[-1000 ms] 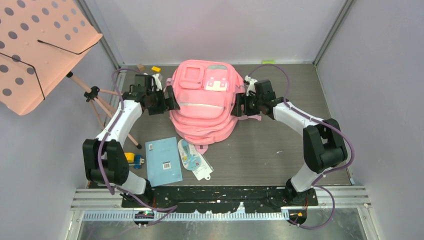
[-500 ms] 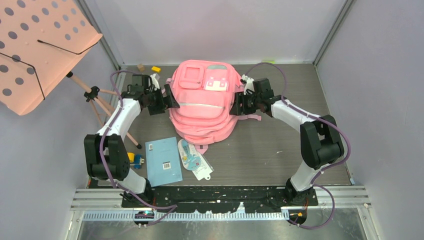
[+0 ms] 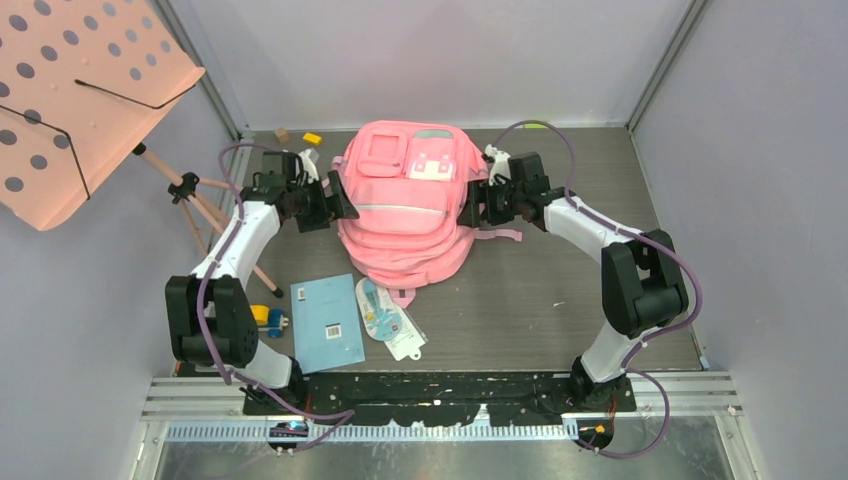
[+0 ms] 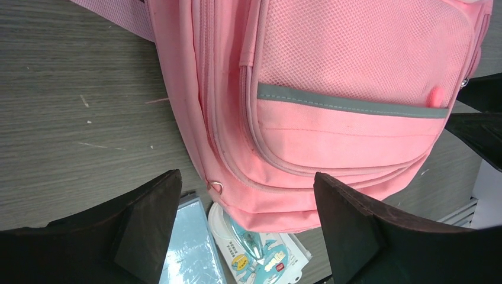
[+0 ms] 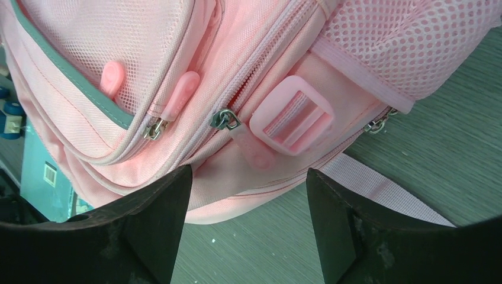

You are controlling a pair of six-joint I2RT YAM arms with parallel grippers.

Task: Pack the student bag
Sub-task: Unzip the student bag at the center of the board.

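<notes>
The pink student bag [image 3: 405,205] lies flat in the middle of the table, front pockets up, zips shut. My left gripper [image 3: 338,200] is open and empty beside its left side; in the left wrist view the bag [image 4: 331,112] fills the space ahead of the spread jaws. My right gripper [image 3: 472,207] is open and empty beside its right side, close to the zip pulls [image 5: 225,120] and a pink buckle [image 5: 291,115]. A blue notebook [image 3: 326,322] and a packaged blue pen [image 3: 388,316] lie in front of the bag.
A salmon perforated music stand [image 3: 85,95] on a tripod stands at the left. A small yellow and blue object [image 3: 267,318] lies left of the notebook. Small yellow and brown blocks [image 3: 312,138] sit at the back left. Grey walls enclose the table.
The right gripper has moved slightly farther back along the bag's side and in toward it. The bag and the loose items have not moved.
</notes>
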